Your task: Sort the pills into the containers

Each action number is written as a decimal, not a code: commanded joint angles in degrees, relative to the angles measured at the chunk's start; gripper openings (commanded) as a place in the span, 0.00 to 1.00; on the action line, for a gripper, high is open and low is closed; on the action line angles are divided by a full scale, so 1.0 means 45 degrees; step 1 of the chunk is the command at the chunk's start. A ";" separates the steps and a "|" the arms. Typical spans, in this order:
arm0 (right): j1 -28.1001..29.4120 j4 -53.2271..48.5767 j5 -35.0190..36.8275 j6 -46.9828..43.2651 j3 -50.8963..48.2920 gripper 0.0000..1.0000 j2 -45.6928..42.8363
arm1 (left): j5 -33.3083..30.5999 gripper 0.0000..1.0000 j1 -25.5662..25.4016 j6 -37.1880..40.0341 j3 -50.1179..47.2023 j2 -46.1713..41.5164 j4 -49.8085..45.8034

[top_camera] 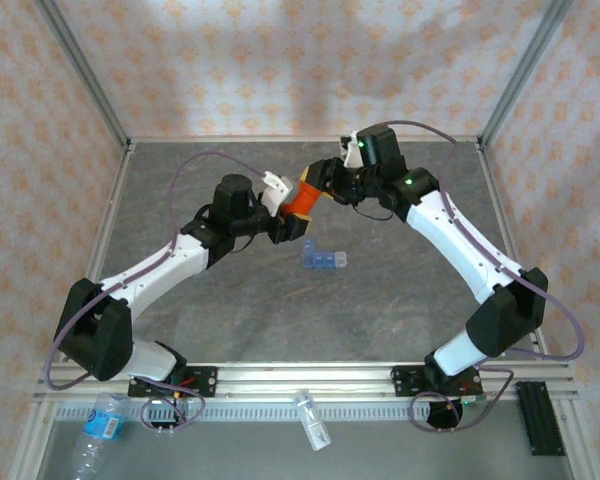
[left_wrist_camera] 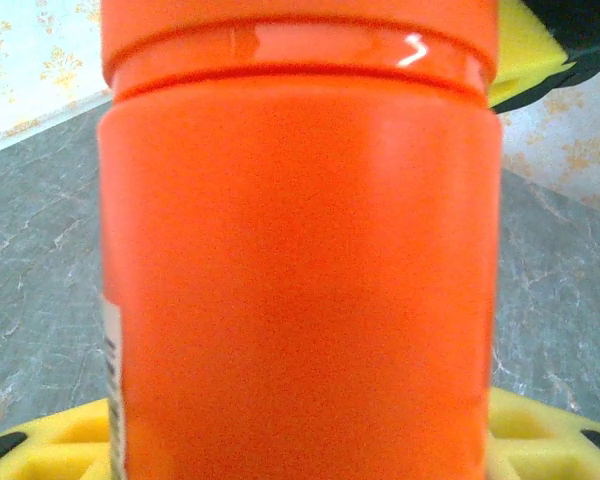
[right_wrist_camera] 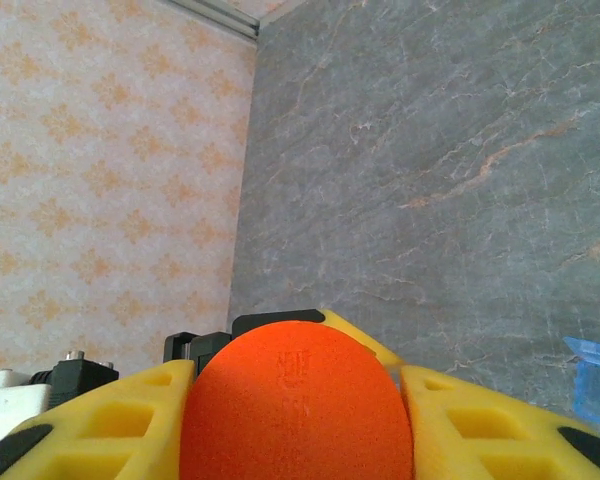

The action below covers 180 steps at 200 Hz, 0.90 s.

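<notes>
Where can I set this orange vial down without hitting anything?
Best: the bare grey table between the blue pill organizer and the near rail. The far strip by the back wall is bare too. Crowded at centre: left gripper and right gripper meet on the orange vial, just beyond the organizer.

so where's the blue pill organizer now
Top view: the blue pill organizer lies on the table near its middle, just on the near side of the orange vial.

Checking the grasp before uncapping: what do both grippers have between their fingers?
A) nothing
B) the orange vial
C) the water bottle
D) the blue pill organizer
B: the orange vial is gripped by both the left gripper and the right gripper, while the blue pill organizer lies untouched on the table.
</notes>
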 commanded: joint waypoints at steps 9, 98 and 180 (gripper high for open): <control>-0.0470 -0.1128 0.1074 -0.0098 -0.0511 0.37 -0.0197 | -0.0216 0.00 0.0523 -0.0909 0.0181 -0.0562 0.2302; -0.0897 -0.1205 0.0751 -0.0229 0.0192 0.76 -0.0622 | 0.0107 0.00 0.0523 0.0128 0.0546 -0.0375 0.0727; -0.0717 -0.1061 0.0086 0.0002 0.0797 0.82 -0.0410 | 0.0062 0.00 0.0522 0.0956 0.0357 -0.0365 0.0170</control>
